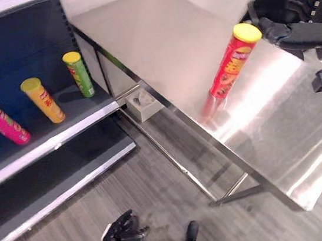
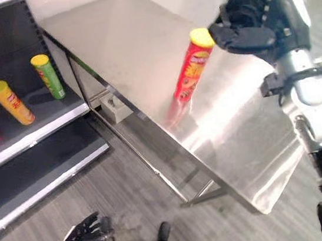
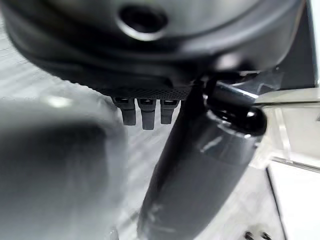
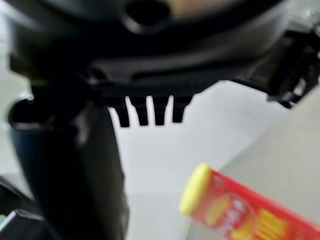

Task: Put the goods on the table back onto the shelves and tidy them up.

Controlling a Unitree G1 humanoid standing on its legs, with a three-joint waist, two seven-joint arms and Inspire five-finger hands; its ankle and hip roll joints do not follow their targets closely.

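Standing upright near the middle of a brushed steel table [image 1: 155, 32], glossy and mirror-bright: a red tube [image 1: 231, 64] of crisps, cylindrical, yellow-lidded. Just beside its lid, not touching, the right hand [image 1: 292, 35], fingers straight and holding nothing. Low over grey wood-grain floor [image 1: 153, 193], the left hand [image 1: 120, 236], fingers loosely relaxed, empty. Lined along a dark shelf [image 1: 82, 110] near its pale front edge: green tube [image 1: 79, 73], orange tube [image 1: 43, 100], pink tube [image 1: 1, 122].
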